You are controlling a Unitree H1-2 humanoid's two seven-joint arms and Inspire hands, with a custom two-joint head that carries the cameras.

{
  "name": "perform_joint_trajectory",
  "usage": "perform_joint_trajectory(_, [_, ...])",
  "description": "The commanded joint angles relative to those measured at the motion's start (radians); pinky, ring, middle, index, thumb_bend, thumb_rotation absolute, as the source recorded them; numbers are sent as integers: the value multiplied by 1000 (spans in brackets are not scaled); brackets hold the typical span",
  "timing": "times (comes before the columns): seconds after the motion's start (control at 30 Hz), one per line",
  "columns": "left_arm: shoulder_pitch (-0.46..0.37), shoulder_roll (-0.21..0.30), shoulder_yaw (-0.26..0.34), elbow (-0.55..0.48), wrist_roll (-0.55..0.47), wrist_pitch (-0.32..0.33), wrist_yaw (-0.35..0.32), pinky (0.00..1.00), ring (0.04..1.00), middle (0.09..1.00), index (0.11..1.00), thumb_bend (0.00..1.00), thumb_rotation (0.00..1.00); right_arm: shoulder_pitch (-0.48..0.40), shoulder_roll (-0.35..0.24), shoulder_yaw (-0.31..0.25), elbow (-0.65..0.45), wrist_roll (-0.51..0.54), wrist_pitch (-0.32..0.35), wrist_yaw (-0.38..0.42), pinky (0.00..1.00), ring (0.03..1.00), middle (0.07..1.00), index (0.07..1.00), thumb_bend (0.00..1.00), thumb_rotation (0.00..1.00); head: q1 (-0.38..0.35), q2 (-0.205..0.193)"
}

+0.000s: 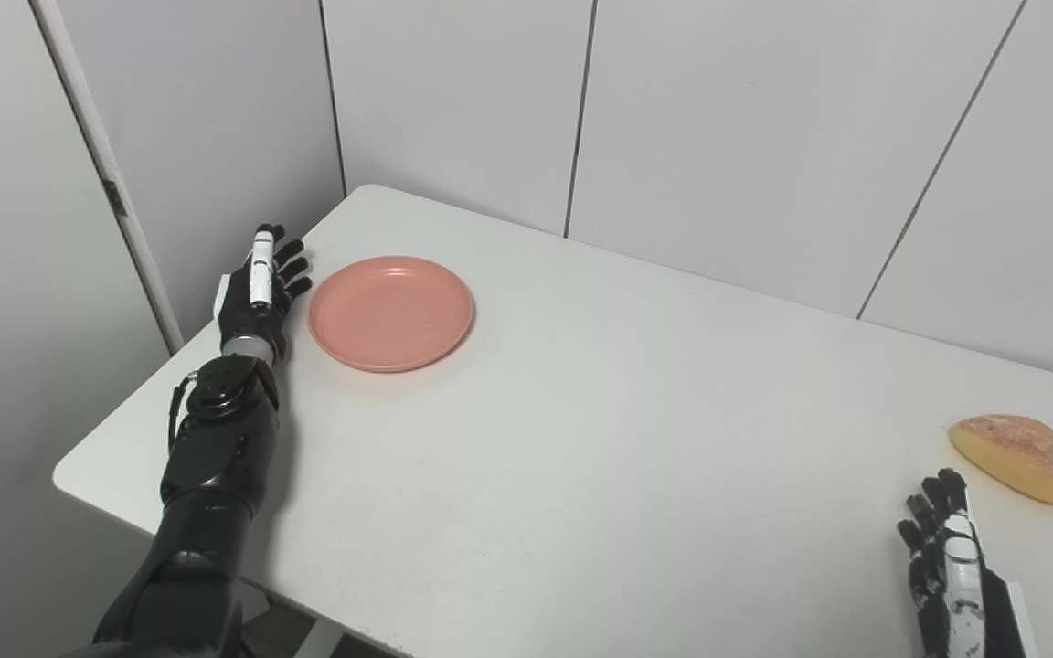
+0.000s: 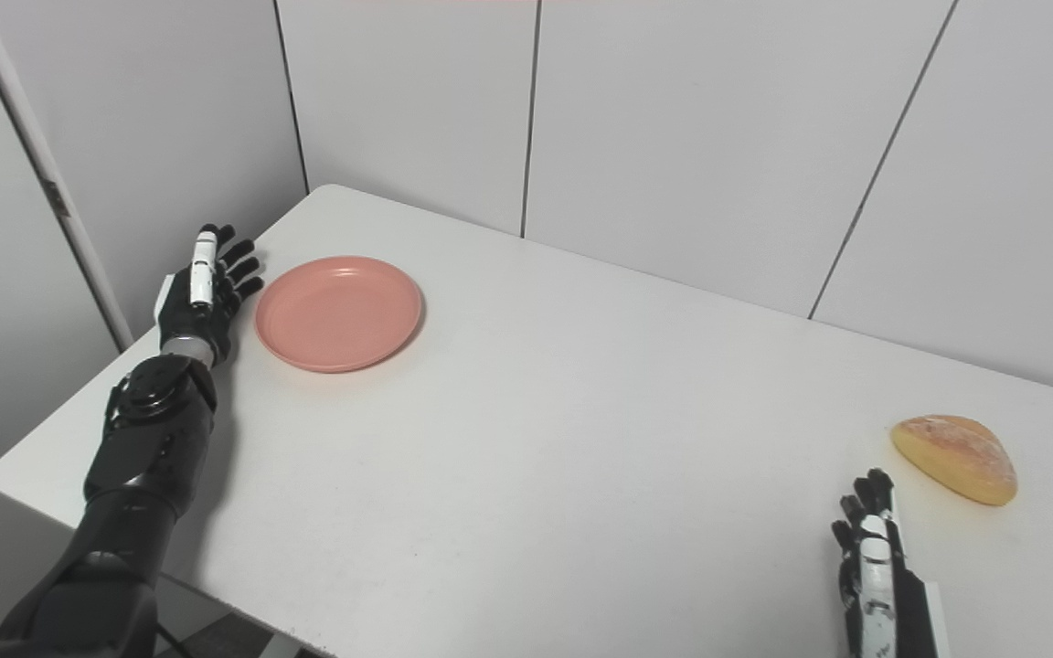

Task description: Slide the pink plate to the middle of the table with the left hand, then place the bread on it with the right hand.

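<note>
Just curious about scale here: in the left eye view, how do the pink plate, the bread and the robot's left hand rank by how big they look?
1. Pink plate, clearly the largest.
2 and 3. Bread and left hand look about alike; the bread lies nearer the camera, so I would not rank them.

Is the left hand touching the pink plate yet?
Cannot tell. In both eye views the left hand sits right against the pink plate rim, with neither contact nor gap plainly visible.

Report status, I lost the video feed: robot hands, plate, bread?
Left robot hand open beside pink plate, far left. Right robot hand open, short of bread. Path to table middle unobstructed.
</note>
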Motion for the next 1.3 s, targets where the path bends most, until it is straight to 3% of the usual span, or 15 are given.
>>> perform_joint_trajectory(0.0, [-58,17,-11,18,0,-15,-14,872,879,878,885,370,1000,19,-6,-6,12,9,-16,5,1000,1000,1000,1000,154,1000,0,2])
perform_joint_trajectory(0.6, [-103,-25,-71,109,-27,-6,-85,877,870,880,878,346,1000,26,3,0,-16,-5,16,-8,1000,1000,1000,1000,163,1000,-14,17])
perform_joint_trajectory(1.07, [-84,-70,-126,73,-44,67,-146,853,841,849,842,336,1000,22,4,7,1,-5,-11,2,1000,1000,1000,1000,180,1000,-41,32])
perform_joint_trajectory(1.27, [-89,-95,-162,50,-37,70,-187,860,855,864,860,351,1000,25,8,13,3,-9,-32,4,1000,1000,1000,1000,188,1000,-59,40])
